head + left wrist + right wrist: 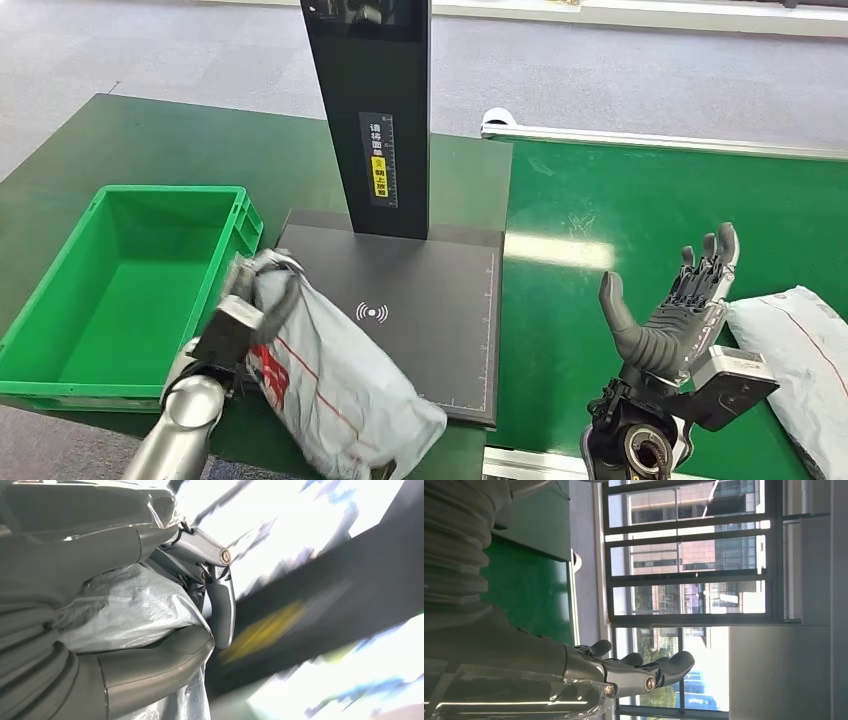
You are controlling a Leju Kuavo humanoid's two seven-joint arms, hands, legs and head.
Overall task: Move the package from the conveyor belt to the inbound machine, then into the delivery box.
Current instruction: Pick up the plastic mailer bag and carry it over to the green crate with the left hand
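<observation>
Left hand grips the grey package at its upper end, fingers wrapped round the crinkled plastic; the left wrist view shows the same bag bunched between thumb and fingers, background there blurred; package hangs tilted over the front left corner of the black scanner plate, lower end past the plate's front edge; cannot tell whether it touches the plate; red print on the bag's side; green crate sits just left of the plate on the dark green table, the held end of the package near the crate's right wall; black upright post with a yellow label rises from the back of the plate; right hand raised over the green belt, palm up, fingers spread and holding nothing; right wrist view shows those fingers extended against windows; a second grey package lies on the belt just right of the right hand, apart from it.
</observation>
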